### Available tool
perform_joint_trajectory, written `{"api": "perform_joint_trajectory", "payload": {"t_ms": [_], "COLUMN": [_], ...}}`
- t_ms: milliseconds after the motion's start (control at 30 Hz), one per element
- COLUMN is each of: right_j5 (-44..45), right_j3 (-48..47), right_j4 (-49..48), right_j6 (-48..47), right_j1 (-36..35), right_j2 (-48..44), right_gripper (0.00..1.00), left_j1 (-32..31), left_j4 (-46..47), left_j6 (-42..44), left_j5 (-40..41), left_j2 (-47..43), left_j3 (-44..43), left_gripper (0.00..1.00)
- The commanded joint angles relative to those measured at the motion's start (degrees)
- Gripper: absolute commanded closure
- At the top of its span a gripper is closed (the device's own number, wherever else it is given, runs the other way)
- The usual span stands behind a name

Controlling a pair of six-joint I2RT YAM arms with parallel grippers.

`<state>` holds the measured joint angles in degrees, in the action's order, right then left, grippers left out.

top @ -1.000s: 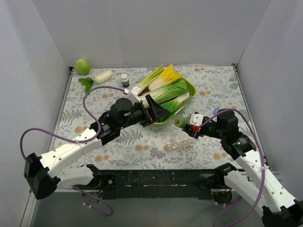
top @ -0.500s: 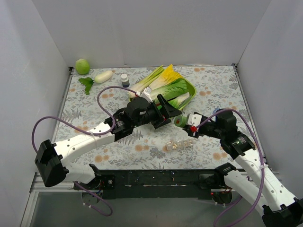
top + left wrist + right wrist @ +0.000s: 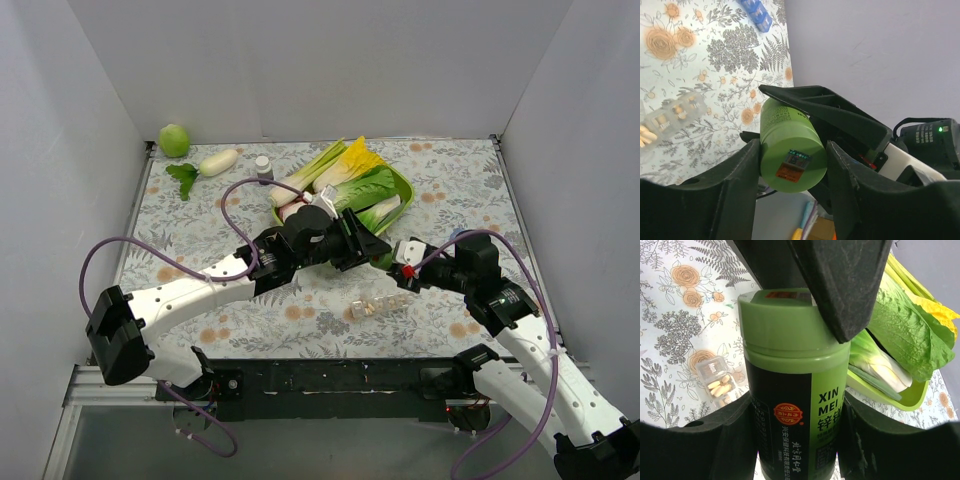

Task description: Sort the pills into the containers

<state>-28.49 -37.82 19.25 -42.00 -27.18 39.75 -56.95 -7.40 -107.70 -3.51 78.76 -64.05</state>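
Note:
My right gripper (image 3: 796,405) is shut on a green pill bottle (image 3: 790,390) with a black label and holds it upright above the table. My left gripper (image 3: 794,148) comes in from the other side, and its two fingers press on the bottle's green cap (image 3: 792,155). In the top view the two grippers meet at the table's middle, left gripper (image 3: 378,250) against right gripper (image 3: 405,272). The containers, a clear strip (image 3: 375,305) of small compartments, lie flat on the cloth just in front of them. Yellowish pills (image 3: 720,385) show in some compartments.
A lime tray (image 3: 407,195) of leafy vegetables lies right behind the grippers. A blue compartment strip (image 3: 756,11) lies on the cloth to the right of the right gripper. At the back left stand a small bottle (image 3: 263,165), a white radish (image 3: 218,161) and a green fruit (image 3: 174,140).
My left arm has swung right from beside the tray to the bottle, and its jaws have narrowed onto the cap. The right arm and bottle have stayed put.

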Motion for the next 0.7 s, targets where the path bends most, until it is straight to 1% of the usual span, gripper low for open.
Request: {"api": "perform_joint_trajectory", "payload": {"t_ms": [0,33,67,100,167,200,233,267,300,333,367,400,433,467,500,533,567,600,633,667], "right_j5": [-1.7,-3.0,-3.8,-5.1,-10.4,-12.4,-16.6,-19.1,-21.8,-26.5,-28.8,-30.7,-34.6,-36.4,-37.6,-39.8,-40.5,-40.9,-41.4,-41.6], "right_j3": [-1.3,-1.2,-1.2,-1.1,-0.8,-0.4,0.5,1.4,2.0,4.4,5.6,6.7,9.5,10.8,12.2,13.6,16.1,17.0,17.8,19.4], "right_j4": [-2.1,-2.2,-2.2,-2.1,-2.2,-2.5,-4.0,-5.0,-6.2,-7.9,-12.5,-14.8,-17.4,-23.8,-26.4,-29.9,-33.0,-37.5,-39.5,-41.5], "right_j6": [3.4,5.4,6.7,8.1,12.7,15.0,17.0,22.0,24.2,26.9,33.1,35.9,39.7,43.1,49.1,52.2,55.0,59.7,61.6,63.6], "right_j1": [-0.4,-0.4,-0.3,-0.2,-0.2,0.0,0.2,0.4,0.7,0.7,0.7,0.9,1.0,1.2,1.3,1.3,1.5,1.4,1.4,1.6], "right_j2": [-0.2,-0.1,-0.1,0.2,0.5,0.8,1.0,1.2,1.5,1.5,1.6,1.5,1.6,1.7,1.7,1.6,1.5,1.5,1.6,1.5], "right_gripper": [0.99,0.99,0.99,0.99,0.99,0.99,0.99,0.99,0.99,0.99,0.99,0.99,0.99,0.99,0.99,0.99,0.99,0.99,0.99,0.99], "left_j1": [-0.5,-0.5,-0.4,-0.4,-0.5,-0.5,-0.5,-0.4,-0.4,-0.4,-0.4,-0.4,-0.4,-0.4,-0.4,-0.4,-0.3,-0.3,-0.1,0.1], "left_j4": [-0.7,-0.9,-1.8,-1.8,-0.3,2.2,3.0,3.4,3.0,2.0,0.7,-1.8,-2.3,-2.5,-2.7,-2.7,-3.1,-3.8,-4.3,-5.3], "left_j6": [10.5,13.2,15.5,23.3,29.4,32.5,39.4,42.5,45.7,52.9,55.9,59.2,63.1,65.1,66.5,67.8,70.1,71.3,72.4,74.1], "left_j5": [-2.6,-2.9,-3.6,-6.9,-10.9,-12.8,-18.0,-19.9,-22.4,-26.6,-28.4,-30.4,-33.1,-34.2,-34.8,-34.6,-33.8,-33.1,-32.5,-31.6], "left_j2": [0.0,0.1,0.2,0.0,-1.4,-1.9,-2.6,-3.3,-3.6,-3.9,-4.0,-4.7,-5.3,-6.2,-7.9,-9.0,-9.8,-10.5,-11.8,-12.2], "left_j3": [-2.5,-2.7,-3.0,-2.7,-0.4,0.5,1.2,2.0,2.4,2.6,2.8,3.4,4.2,5.0,6.7,7.4,8.0,8.2,8.2,8.2], "left_gripper": [0.94,0.97,0.98,0.99,0.99,1.00,1.00,1.00,1.00,1.00,1.00,1.00,1.00,1.00,1.00,1.00,1.00,1.00,1.00,0.93]}}
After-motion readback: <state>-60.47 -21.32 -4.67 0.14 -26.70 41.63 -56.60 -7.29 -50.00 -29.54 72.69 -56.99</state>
